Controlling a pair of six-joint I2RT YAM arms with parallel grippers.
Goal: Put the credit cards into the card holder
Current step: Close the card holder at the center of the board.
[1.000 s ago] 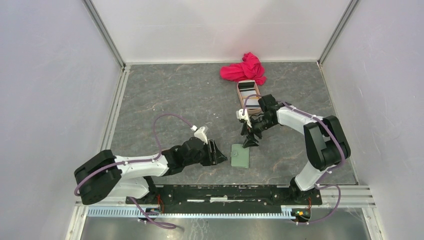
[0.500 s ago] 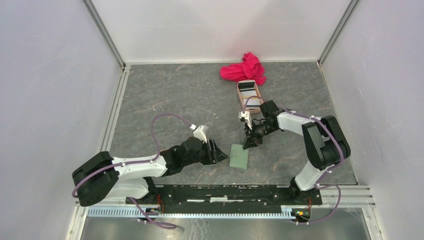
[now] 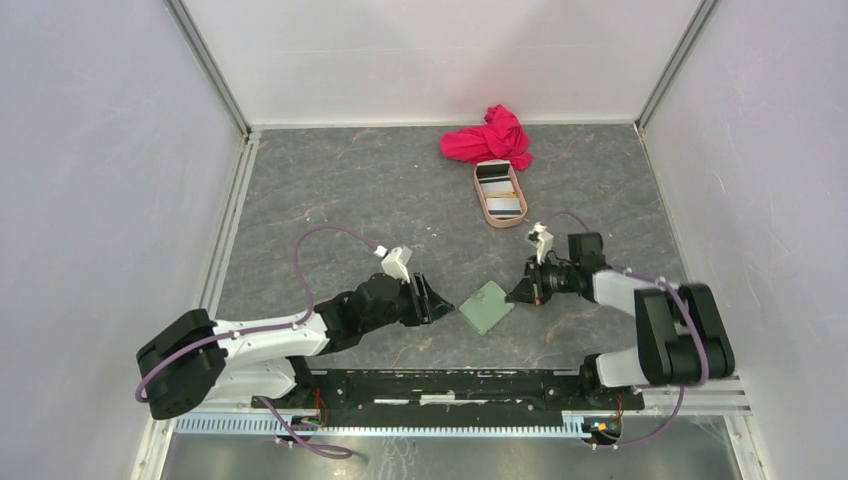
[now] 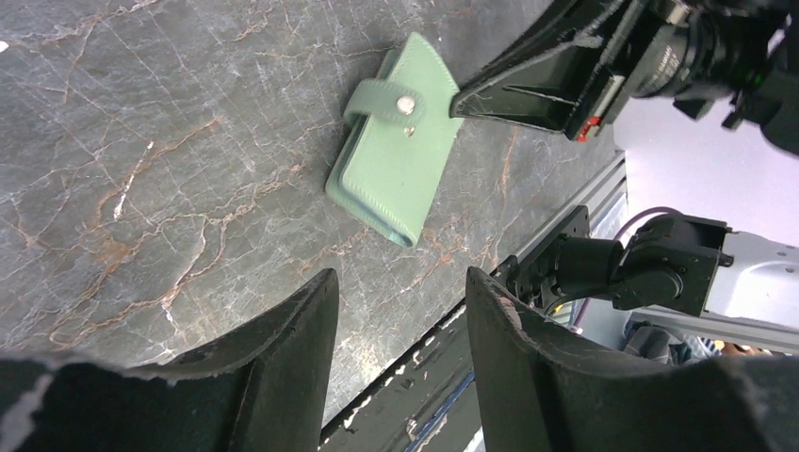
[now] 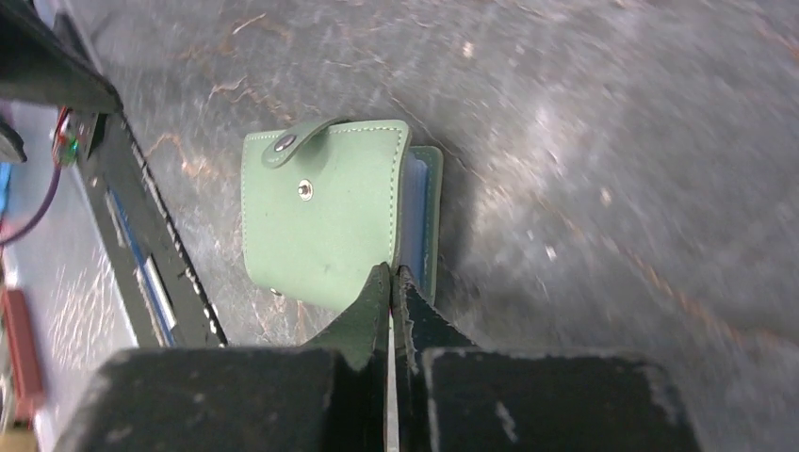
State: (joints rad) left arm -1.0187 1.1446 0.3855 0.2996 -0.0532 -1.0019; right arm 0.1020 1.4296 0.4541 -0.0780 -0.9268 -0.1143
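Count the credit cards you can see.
2 credit cards show, both in the oval tray by the red cloth: one at its far end, one at its near end. Others may lie stacked beneath them or inside the green card holder.

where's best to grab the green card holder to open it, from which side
Probably the top cover of the card holder along the edge where pale blue inside peeks out, coming low from that side: it lies flat, unsnapped, and only there is a lip.
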